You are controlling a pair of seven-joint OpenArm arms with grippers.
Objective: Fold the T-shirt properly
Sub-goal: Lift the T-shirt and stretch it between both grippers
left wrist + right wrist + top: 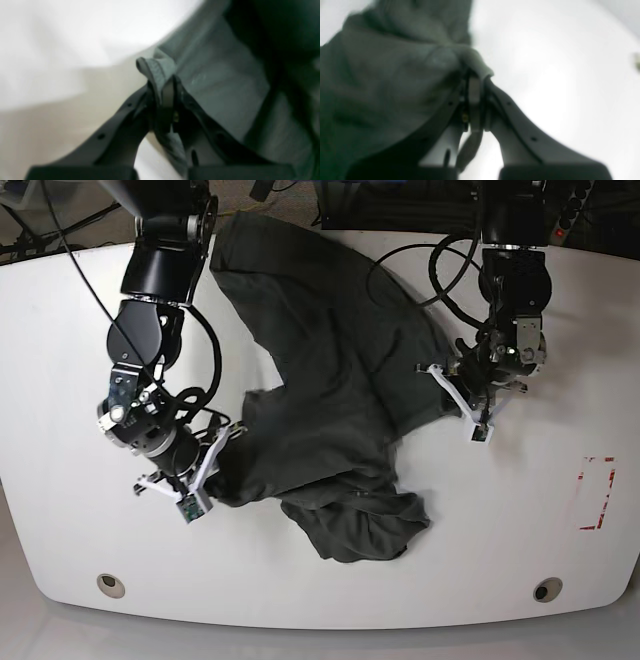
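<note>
White counter [60,510], dark cables behind. Charcoal T-shirt [330,410] crumpled between 2 tools; left tool [470,408], right tool [205,463] each clamped on hem.

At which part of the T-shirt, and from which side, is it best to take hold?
Probably the outer edges of the T-shirt, approached sideways from each side: the cloth lies crumpled, and both end effectors, left and right, already pinch edges there.

2 black arms [150,310], looped black cables [440,275], seemingly white-trimmed jaws.
</note>
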